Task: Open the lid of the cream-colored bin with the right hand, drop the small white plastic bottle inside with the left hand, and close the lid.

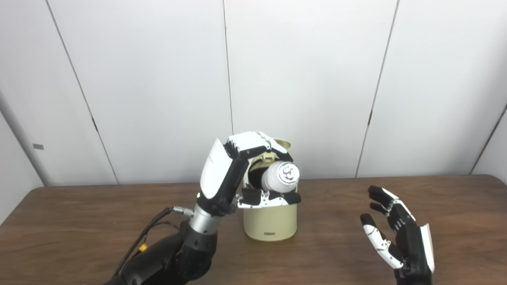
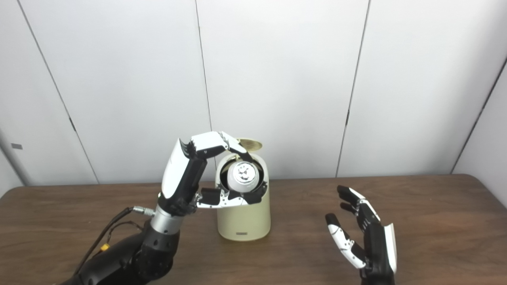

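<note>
- The small white bottle (image 1: 280, 177) is held in the left hand (image 1: 237, 174), with the fingers (image 1: 253, 143) curled over its top side and the thumb (image 1: 269, 199) pressed under it.
- The bottle is carried on its side at the mouth of the cream-colored bin (image 1: 270, 221), its embossed end turned toward the cameras.
- Whether the bottle touches the bin's rim cannot be told from either eye view.
- The bin is stood upright on the brown wooden table (image 1: 79, 221), near its middle and just beside the left wrist.
- The lid (image 2: 249, 144) is seen tipped up behind the opening, so the bin is open.
- The right hand (image 1: 398, 233) is held well apart from the bin, to its right and above the table near the front edge.
- Its fingers are spread apart and nothing is gripped by it; the palm is turned toward the bin.
- A white paneled wall (image 1: 317, 79) is seen behind the table.
</note>
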